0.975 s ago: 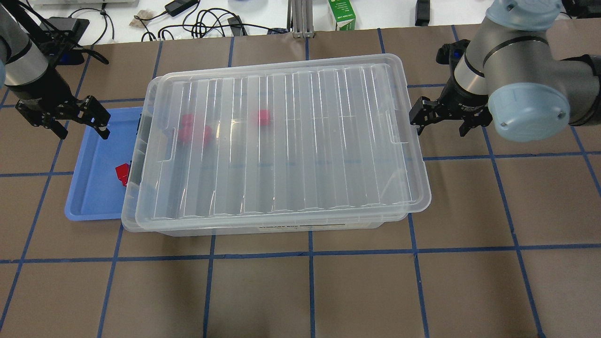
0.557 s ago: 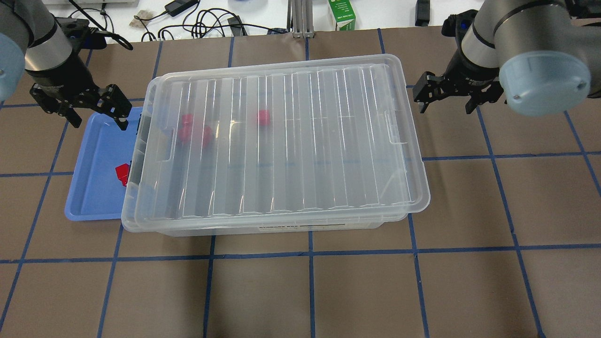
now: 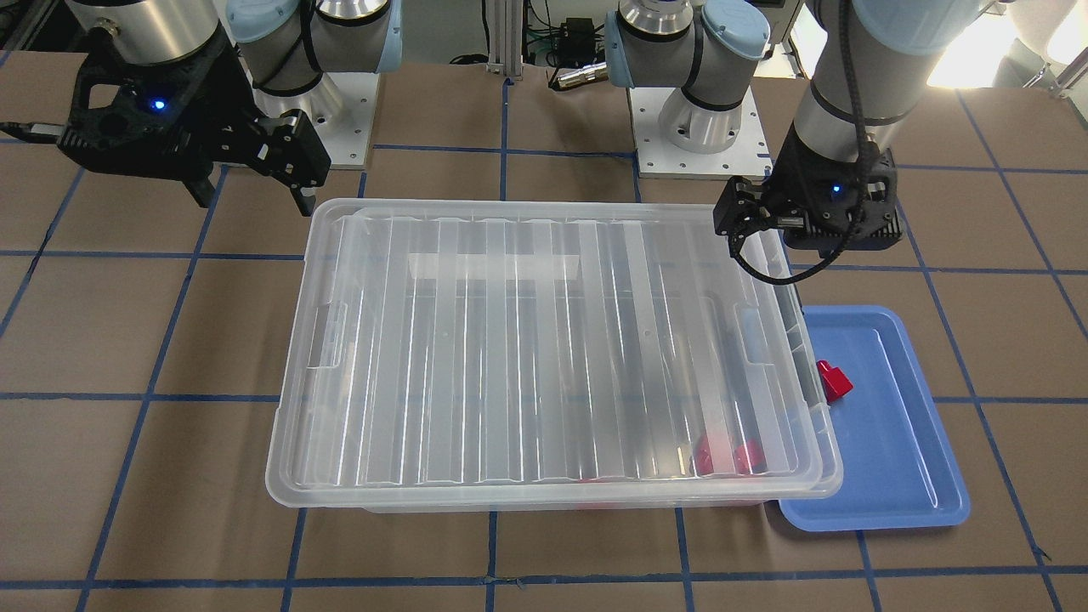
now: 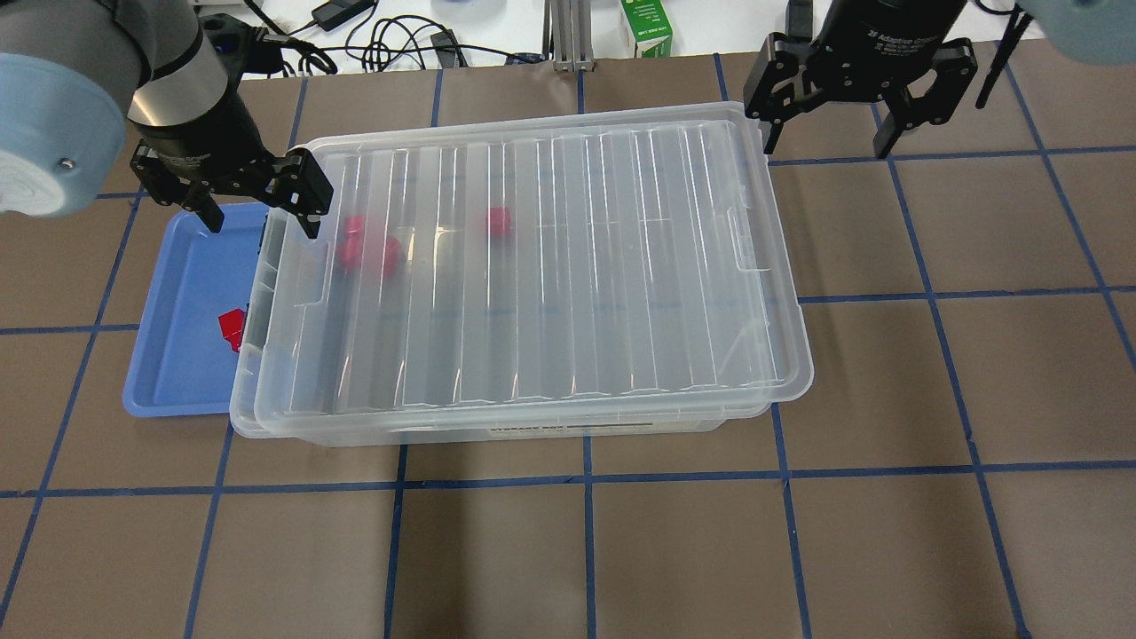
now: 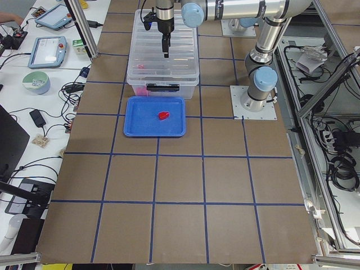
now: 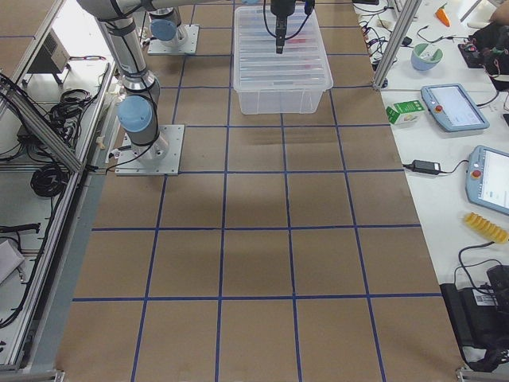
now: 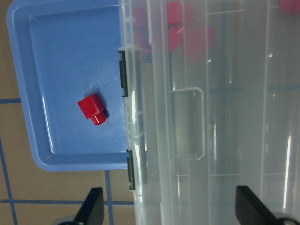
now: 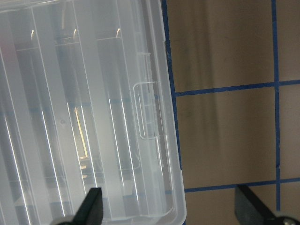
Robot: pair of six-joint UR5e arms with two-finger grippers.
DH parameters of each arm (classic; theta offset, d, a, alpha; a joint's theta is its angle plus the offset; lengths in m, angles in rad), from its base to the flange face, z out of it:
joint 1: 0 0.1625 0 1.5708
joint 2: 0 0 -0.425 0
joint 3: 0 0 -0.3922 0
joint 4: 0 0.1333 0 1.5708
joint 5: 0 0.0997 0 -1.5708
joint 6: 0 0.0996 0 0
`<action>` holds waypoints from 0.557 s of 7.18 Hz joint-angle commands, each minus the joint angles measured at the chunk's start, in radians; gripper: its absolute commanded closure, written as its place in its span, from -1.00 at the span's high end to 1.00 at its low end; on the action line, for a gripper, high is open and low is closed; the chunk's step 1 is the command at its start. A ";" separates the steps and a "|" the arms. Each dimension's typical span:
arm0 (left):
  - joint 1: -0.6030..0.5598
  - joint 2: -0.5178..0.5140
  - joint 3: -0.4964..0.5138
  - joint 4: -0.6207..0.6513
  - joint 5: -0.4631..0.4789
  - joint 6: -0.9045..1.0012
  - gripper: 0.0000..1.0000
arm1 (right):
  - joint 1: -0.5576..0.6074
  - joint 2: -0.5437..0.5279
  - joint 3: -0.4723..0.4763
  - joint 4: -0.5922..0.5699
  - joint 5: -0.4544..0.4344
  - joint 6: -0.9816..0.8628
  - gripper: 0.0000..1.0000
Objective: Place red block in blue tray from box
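The box (image 4: 532,417) sits mid-table with its ribbed clear lid (image 4: 568,266) on, slightly askew. Blurred red blocks (image 4: 368,253) show through the lid near its left end, and another (image 4: 498,222) farther in. The blue tray (image 4: 177,355) lies against the box's left end with one red block (image 4: 232,327) in it; the left wrist view shows that block (image 7: 92,108) too. My left gripper (image 4: 262,215) is open and empty, above the box's far left corner and the tray's far edge. My right gripper (image 4: 825,138) is open and empty, above the box's far right corner.
Beyond the table's far edge a white bench holds cables and a green carton (image 4: 646,27). Both robot bases (image 3: 680,127) stand on the near side. Brown table surface with blue tape lines surrounds the box.
Both arms have moved. The left gripper went right, from over the tray to the box's left corner. The right gripper went toward the far edge and slightly left. Both stayed open.
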 commanded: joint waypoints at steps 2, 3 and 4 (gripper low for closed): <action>-0.021 0.048 0.008 -0.025 -0.030 -0.006 1.00 | 0.020 -0.001 0.030 -0.031 -0.004 0.000 1.00; -0.018 0.064 0.010 -0.026 -0.083 0.004 1.00 | 0.021 -0.001 0.032 -0.033 -0.002 -0.005 1.00; -0.021 0.075 0.010 -0.030 -0.084 0.012 1.00 | 0.021 0.006 0.035 -0.106 -0.002 -0.020 1.00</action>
